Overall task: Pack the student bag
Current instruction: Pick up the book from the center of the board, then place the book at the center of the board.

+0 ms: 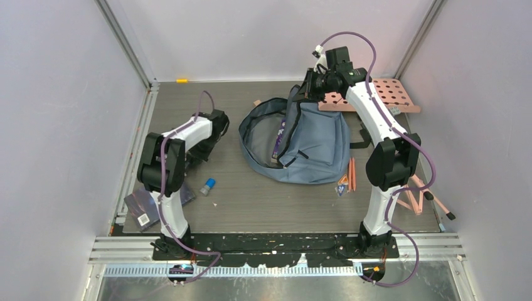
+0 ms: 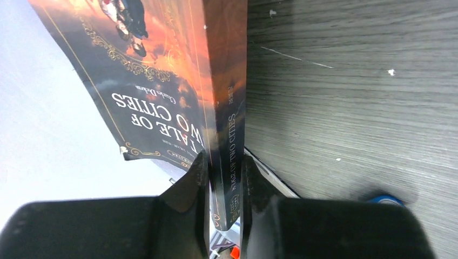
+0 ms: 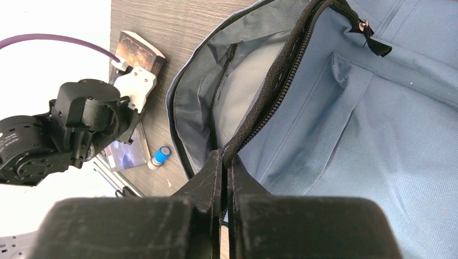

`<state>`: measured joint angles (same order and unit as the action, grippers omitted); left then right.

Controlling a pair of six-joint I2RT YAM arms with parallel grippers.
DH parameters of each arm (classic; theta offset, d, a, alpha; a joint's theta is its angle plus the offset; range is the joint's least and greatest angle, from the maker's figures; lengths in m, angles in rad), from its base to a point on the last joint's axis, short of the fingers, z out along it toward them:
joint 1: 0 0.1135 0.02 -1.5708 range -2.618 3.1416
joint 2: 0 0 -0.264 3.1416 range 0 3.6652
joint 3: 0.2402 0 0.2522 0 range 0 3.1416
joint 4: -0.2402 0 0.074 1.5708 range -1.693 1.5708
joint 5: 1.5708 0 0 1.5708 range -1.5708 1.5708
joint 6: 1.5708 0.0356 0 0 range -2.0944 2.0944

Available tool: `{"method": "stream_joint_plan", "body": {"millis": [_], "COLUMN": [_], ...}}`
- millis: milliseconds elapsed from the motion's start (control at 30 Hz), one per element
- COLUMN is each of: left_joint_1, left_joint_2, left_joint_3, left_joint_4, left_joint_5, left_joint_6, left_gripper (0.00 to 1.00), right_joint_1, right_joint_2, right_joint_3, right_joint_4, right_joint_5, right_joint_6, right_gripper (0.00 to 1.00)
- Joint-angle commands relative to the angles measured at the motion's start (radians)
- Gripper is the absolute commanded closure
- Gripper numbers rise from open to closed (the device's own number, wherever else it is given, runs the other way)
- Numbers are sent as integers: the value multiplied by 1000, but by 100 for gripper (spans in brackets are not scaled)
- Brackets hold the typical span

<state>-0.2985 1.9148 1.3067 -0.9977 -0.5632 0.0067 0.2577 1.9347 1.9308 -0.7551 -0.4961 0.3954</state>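
Clamps book (image 2: 178, 91) by spine in left jaws for carrying; pinches bag (image 3: 345, 135) zipper rim (image 3: 270, 91) in right jaws, probably holding mouth open.

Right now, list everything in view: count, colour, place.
backpack: one, grey-blue, mid-table, main zip open
novel: one, dark orange cover, held upright above the table's left side
small bottle: one, blue cap, lying beside the left arm
pencils: apparently two, orange, right of the backpack
pegboard: one, pink, far right corner
flat case: one, dark, near left corner
table: one, dark wood-grain
left gripper: black, shut on the novel's spine
right gripper: black, shut on the backpack's zip edge
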Motion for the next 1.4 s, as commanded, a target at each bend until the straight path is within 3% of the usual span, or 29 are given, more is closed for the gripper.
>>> {"method": "stream_joint_plan", "body": {"millis": [0,300,433,633,733,967,1067,1367], "left_joint_1": [6,6,23,101,138,144,144,143], "left_joint_2": [-75,-128,-126,-141,-138,-62,-58,-47], "left_joint_3": [92,439,436,375,353,396,388,365], "left_joint_4": [1,-169,-126,22,53,-55,-63,-22], "left_joint_5": [115,548,746,911,932,896,873,893], "left_joint_6": [9,-212,-337,-465,-477,-360,-347,-369], "left_gripper": [100,100,100,100,100,98,91,57], "right_joint_1": [-6,-9,-8,-7,-7,-8,-8,-7], "right_joint_2": [-38,-20,-13,-13,-13,-9,-7,1], "right_joint_3": [25,65,87,98,97,98,100,106], "right_joint_4": [60,21,-14,-38,-40,-39,-40,-45], "right_joint_5": [-3,22,34,40,42,44,45,40], "right_joint_6": [5,-6,-20,-33,-32,-31,-29,-28], "right_gripper": [99,99,99,99,100,99,99,99]}}
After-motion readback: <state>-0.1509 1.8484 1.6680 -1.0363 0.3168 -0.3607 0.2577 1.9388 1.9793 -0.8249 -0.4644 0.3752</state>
